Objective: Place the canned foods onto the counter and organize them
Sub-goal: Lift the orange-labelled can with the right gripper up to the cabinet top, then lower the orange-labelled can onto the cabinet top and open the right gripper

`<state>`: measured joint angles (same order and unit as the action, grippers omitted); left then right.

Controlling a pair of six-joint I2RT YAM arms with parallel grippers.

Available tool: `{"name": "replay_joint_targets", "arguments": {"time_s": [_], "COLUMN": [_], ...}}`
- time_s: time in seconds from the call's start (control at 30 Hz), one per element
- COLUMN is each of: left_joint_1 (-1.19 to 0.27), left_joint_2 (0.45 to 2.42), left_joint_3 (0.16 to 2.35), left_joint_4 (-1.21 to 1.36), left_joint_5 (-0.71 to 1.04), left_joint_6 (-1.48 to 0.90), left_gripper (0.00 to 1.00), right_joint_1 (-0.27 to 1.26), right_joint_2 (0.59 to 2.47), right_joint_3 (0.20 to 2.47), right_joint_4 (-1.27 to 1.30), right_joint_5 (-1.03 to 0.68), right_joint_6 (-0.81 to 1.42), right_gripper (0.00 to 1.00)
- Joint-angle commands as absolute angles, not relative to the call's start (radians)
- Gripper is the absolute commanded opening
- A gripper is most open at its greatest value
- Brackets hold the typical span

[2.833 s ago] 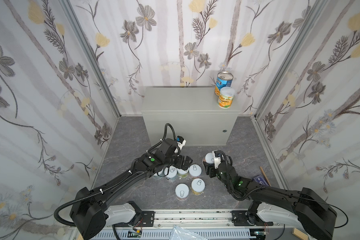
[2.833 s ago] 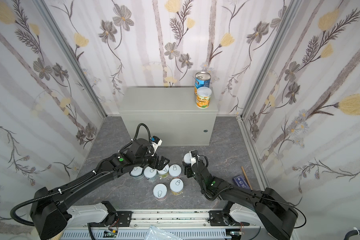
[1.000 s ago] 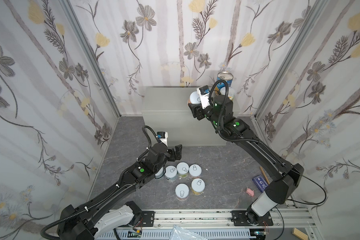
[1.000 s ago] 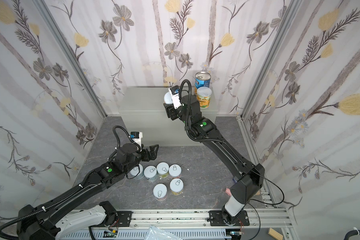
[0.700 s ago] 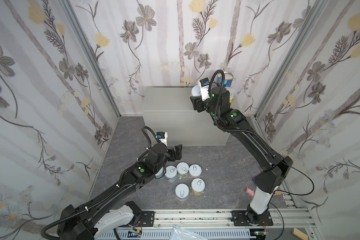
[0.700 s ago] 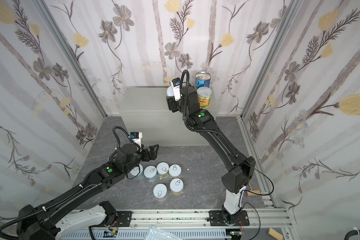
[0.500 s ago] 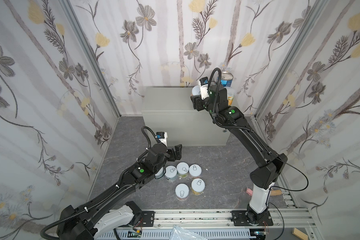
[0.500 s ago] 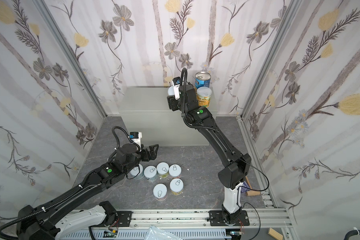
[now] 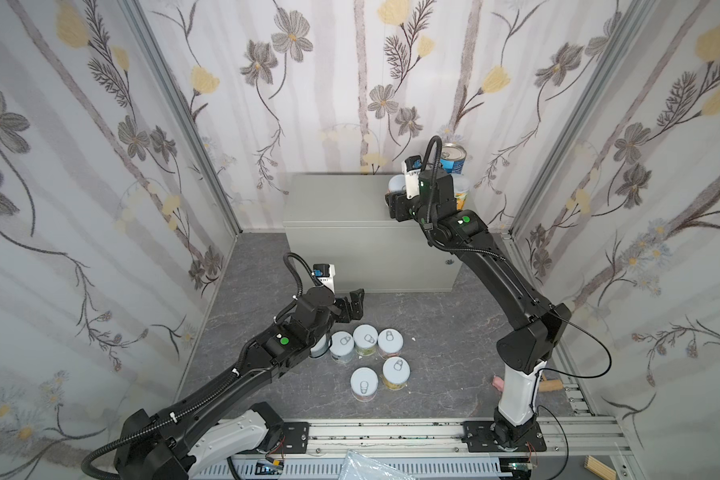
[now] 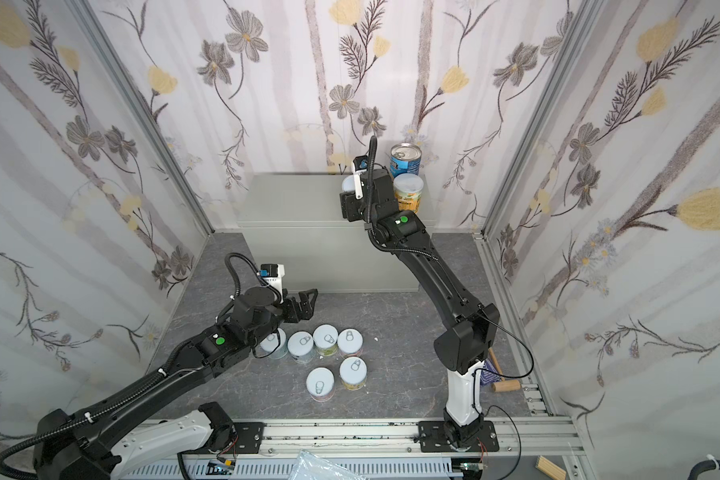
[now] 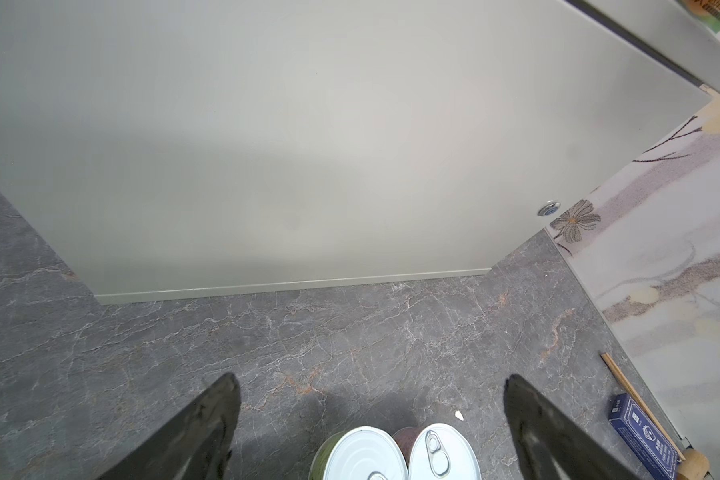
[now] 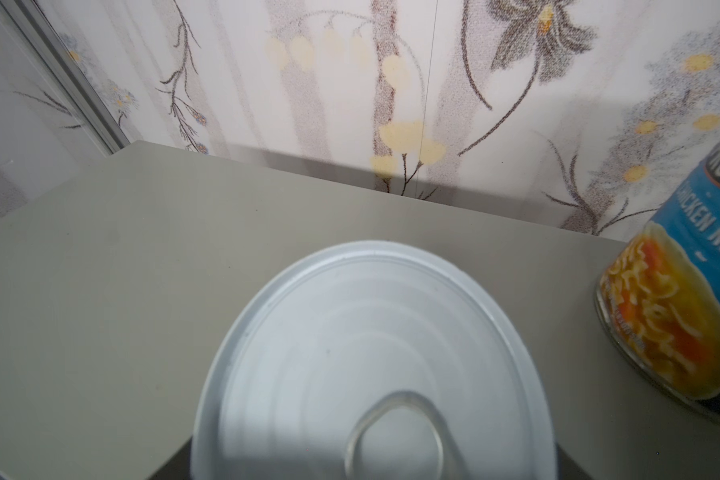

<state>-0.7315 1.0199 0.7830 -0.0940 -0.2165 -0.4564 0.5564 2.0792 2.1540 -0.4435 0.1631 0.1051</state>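
Short can [image 12: 371, 365] clamped in right gripper [image 9: 393, 195] over counter [image 9: 333, 199], blue can [image 9: 454, 160] beside, left gripper [image 9: 350, 305] wide open

Lab booth: wallpapered panels [image 9: 80, 208], arm rail [image 9: 391, 432]

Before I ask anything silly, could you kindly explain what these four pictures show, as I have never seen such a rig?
Two black robot arms work between wallpapered walls. Two pictures look down from two overhead cameras; the others come from a camera on each wrist. The right gripper is shut on a white-lidded can over the grey counter, beside a blue can and an orange-yellow can already standing there. The left gripper hangs open above the dark floor, where six short cans wait.
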Motion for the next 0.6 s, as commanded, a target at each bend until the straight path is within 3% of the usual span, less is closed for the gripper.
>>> {"name": "replay_joint_targets", "arguments": {"time_s": [0.0, 0.17, 0.57], "left_joint_1": [-0.730, -0.730, -0.730], "left_joint_2": [1.025, 1.035, 1.029], "left_joint_3": [0.796, 0.801, 0.796], "left_joint_4": [-0.070, -0.072, -0.071], "left_joint_5": [-0.228, -0.224, -0.228], "left_joint_6": [-0.456, -0.455, -0.460], "left_gripper": [1.00, 1.00, 1.00], "right_joint_1": [0.555, 0.555, 0.558], "right_joint_2": [2.087, 2.069, 2.056], "right_joint_3": [2.161, 2.162, 2.161], "right_joint_4": [-0.398, -0.389, -0.402], "right_joint_5": [0.176, 0.179, 0.298], "right_joint_6": [0.135, 0.135, 0.124], "right_gripper": [0.67, 0.80, 0.81]}}
